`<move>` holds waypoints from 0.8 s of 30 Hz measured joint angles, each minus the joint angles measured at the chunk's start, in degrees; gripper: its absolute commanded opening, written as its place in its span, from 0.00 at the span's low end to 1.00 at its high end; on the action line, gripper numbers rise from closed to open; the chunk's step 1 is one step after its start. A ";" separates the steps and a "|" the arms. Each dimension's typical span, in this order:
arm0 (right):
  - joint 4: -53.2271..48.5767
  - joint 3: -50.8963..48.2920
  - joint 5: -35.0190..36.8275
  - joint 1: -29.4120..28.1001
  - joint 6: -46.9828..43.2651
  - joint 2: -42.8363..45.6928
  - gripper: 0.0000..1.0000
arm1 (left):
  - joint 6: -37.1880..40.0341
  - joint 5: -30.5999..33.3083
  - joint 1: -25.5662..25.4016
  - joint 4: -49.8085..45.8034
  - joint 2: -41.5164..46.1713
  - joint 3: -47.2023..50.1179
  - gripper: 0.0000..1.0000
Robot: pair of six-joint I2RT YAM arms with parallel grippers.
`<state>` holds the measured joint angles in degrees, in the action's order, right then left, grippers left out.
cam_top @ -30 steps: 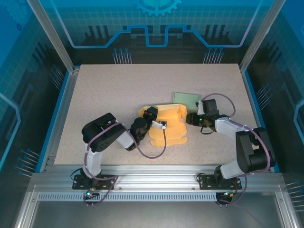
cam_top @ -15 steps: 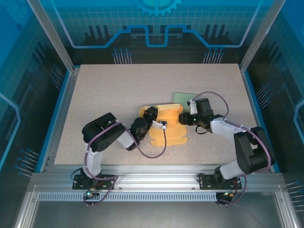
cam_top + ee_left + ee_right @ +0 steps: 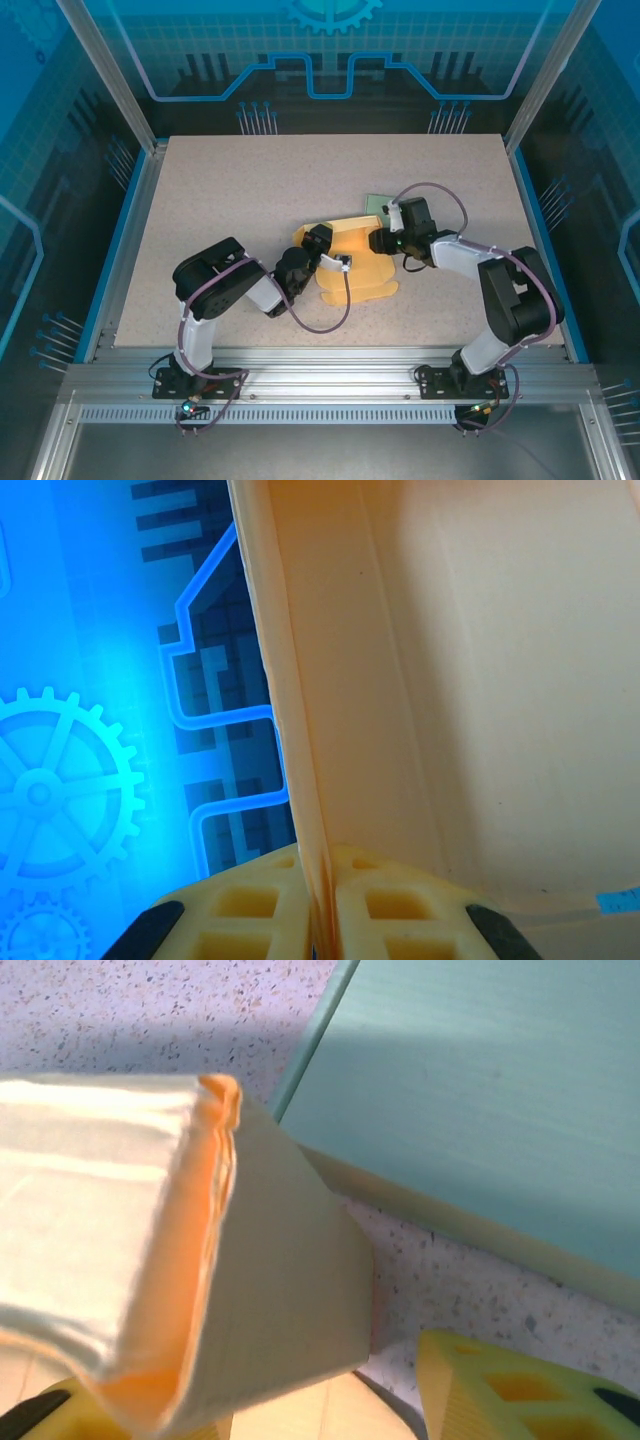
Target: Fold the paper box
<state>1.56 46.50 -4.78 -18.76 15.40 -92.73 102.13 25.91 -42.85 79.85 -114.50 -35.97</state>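
The yellow-orange paper box (image 3: 350, 268) lies half-folded in the middle of the table. My left gripper (image 3: 318, 240) is at its left wall, and in the left wrist view the left gripper (image 3: 322, 905) is shut on that thin paper wall (image 3: 300, 680), which stands upright between the pads. My right gripper (image 3: 381, 240) is at the box's right side. In the right wrist view a raised side flap (image 3: 260, 1290) stands inside the open right gripper (image 3: 270, 1405). It leans toward the left finger, with a gap to the right finger (image 3: 500, 1390).
A green sheet (image 3: 386, 206) lies flat on the speckled table just behind the right gripper, and it shows again as the green sheet (image 3: 490, 1090) close beyond the flap. Blue walls and metal posts enclose the table (image 3: 230, 190).
My right gripper has moved left, from beside the box onto its right flap, and the flap now stands raised and pushed inward. The left gripper has kept its grip.
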 measured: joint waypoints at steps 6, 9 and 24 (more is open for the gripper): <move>1.79 0.07 4.04 -1.70 -1.09 -1.49 0.33 | -0.13 -0.20 -0.04 0.00 0.00 0.00 0.13; 3.30 0.04 6.62 -3.10 -1.57 -2.69 0.38 | -0.20 -0.26 -0.07 0.00 0.00 0.00 0.13; 9.88 -0.07 12.52 -5.68 -5.05 -3.54 0.41 | -4.74 -3.32 -0.04 0.02 0.00 0.02 0.15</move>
<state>11.44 46.44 7.75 -24.45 10.35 -96.27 97.38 22.59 -42.89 79.88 -114.50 -35.94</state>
